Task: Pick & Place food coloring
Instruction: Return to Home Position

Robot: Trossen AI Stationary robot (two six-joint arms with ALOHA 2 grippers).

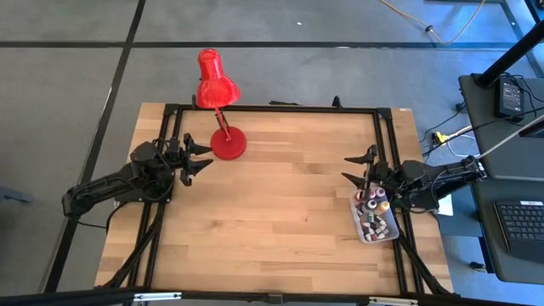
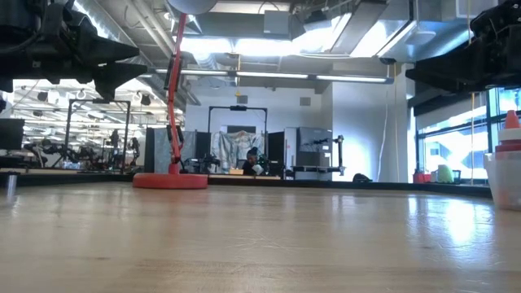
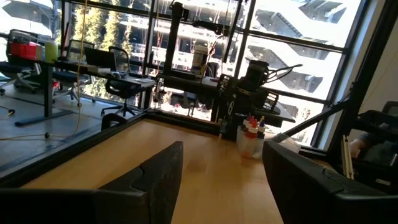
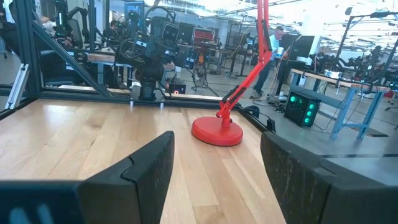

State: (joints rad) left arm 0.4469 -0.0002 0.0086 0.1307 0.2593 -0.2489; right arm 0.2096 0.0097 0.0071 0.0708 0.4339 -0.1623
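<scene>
The food coloring bottles sit in the clear tub just beside the right pincer, spread open and empty.

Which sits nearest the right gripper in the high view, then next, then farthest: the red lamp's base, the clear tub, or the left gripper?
From the right gripper:
1. Clear tub of food coloring, right beside it at the table's right edge.
2. Red lamp's base, across the table toward the back left.
3. Left gripper, just beyond the lamp's base, on the left side.
</scene>
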